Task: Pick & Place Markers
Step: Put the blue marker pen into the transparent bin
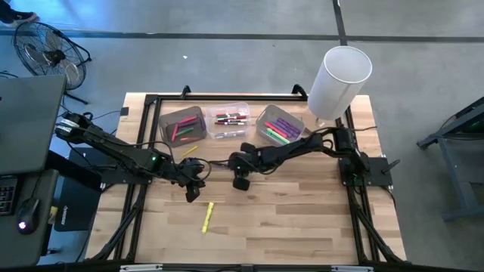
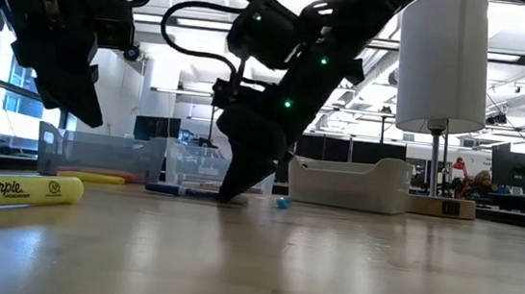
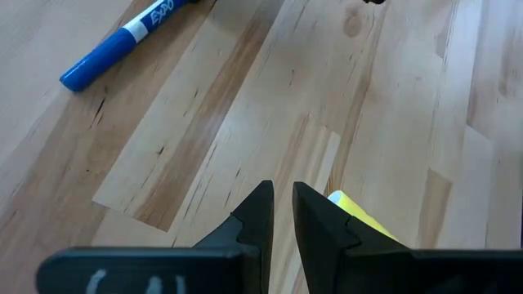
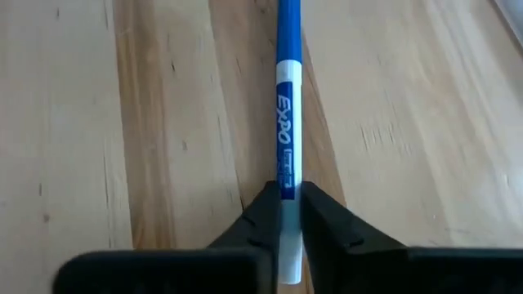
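The right claw (image 4: 282, 214) is down at the middle of the wooden bench (image 1: 302, 219), its jaws closed narrowly around the white end of a blue-capped Expo marker (image 4: 286, 122) lying flat there. Lift straight up, keeping it level. The left claw (image 3: 282, 214) hovers nearly closed and empty above a yellow highlighter (image 3: 359, 216).

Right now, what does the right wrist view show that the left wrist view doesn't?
Only the right wrist view shows the right hand closed around the blue Expo marker, its fingers on the white barrel. Only the left wrist view shows the left hand, nearly closed and empty, above a yellow marker. Both show that blue marker and the wooden table.
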Controlling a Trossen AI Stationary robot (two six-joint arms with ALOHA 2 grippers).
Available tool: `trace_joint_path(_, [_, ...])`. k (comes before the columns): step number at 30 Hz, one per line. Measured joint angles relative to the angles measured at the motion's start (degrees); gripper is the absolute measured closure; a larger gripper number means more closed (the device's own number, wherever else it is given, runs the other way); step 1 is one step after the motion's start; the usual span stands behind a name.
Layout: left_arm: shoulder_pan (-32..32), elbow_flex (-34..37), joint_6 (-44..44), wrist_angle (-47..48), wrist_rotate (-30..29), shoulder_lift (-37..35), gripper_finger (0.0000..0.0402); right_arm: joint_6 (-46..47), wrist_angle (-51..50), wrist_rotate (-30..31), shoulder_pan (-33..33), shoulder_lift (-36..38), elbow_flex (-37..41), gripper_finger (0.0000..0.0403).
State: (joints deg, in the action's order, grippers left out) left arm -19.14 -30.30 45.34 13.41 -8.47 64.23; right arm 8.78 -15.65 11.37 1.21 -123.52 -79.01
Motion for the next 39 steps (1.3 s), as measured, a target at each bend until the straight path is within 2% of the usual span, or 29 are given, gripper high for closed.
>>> trace_joint_path(2, [0.00,0.00,0.00,-0.02,-0.02,0.00,0.0355,-0.37,0.55,-1.00,0.03,0.00,0.34,0.0386])
trace_joint_path(7, [0.00,0.00,0.00,-0.02,-0.02,0.00,0.0355,0.18,0.19,-1.27,0.15,-0.12,-0.03,0.0374])
trace_joint_path(11, [0.00,0.00,-0.02,-0.02,-0.02,0.00,0.0355,0.15,-0.96,-2.53,0.10,-0.35,-2.64,0.0389])
trace_joint_path(19, [0.00,0.00,-0.32,0.09,-0.04,0.00,0.0355,-6.28,-13.71,-3.15,-2.29,1.35,-12.56,0.0390])
trace_joint_path(23, [0.00,0.00,-1.63,0.47,-0.14,0.00,0.0355,-10.52,-19.48,-2.73,-5.15,2.54,-18.55,0.0390])
trace_joint_path(29, [0.02,0.00,-1.79,1.15,-1.16,0.00,0.0355,-19.50,-23.03,1.78,-12.82,2.91,-26.60,0.0390])
trace_joint_path(34, [0.02,0.00,-1.78,2.44,-1.51,0.00,0.0355,-23.36,-25.16,-1.47,-20.07,2.60,-26.92,0.0389])
trace_joint_path(39, [0.04,0.00,-1.57,2.88,-2.76,0.00,0.0355,-22.36,-25.65,-3.47,-23.13,2.29,-26.92,0.0380])
